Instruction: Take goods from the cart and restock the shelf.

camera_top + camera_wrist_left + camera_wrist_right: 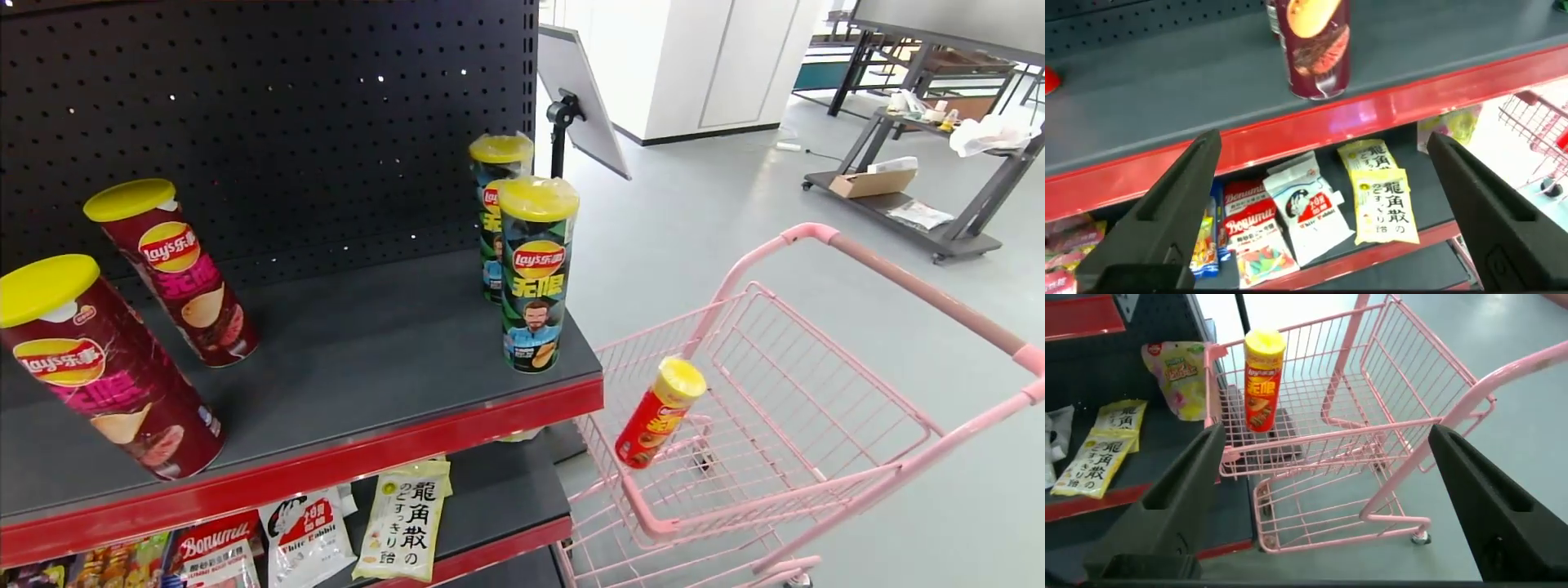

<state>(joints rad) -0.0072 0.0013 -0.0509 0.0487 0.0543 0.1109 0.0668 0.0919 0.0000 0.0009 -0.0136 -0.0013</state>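
I'm at the pick stage of a restock round and nothing is grabbed yet. The thing to fetch is the red chip can (660,412) with the yellow lid. It stands in the upper basket of the pink cart (824,425), right of centre in the head view, tucked into the corner nearest the shelf (351,367).

The top board already has two maroon chip cans (175,269) at the left of the frame and two green chip cans (535,273) near its right end. Candy bags (404,523) lie on the level below, bottom centre.

The right jaws are spread wide and holding nothing. They sit above and off to one side of the cart, well apart from the can. The left jaws are also wide open and unloaded, parked in front of the shelf's red front lip.

I reckon the next move is the right arm's job: come down over the basket, straddle the can's body below the lid, and close. The can sits right by the wire wall, so one jaw gets very little room, and I'd line up carefully before dropping in. After that, the spot between the two pairs of cans looks like the natural place to set it down.
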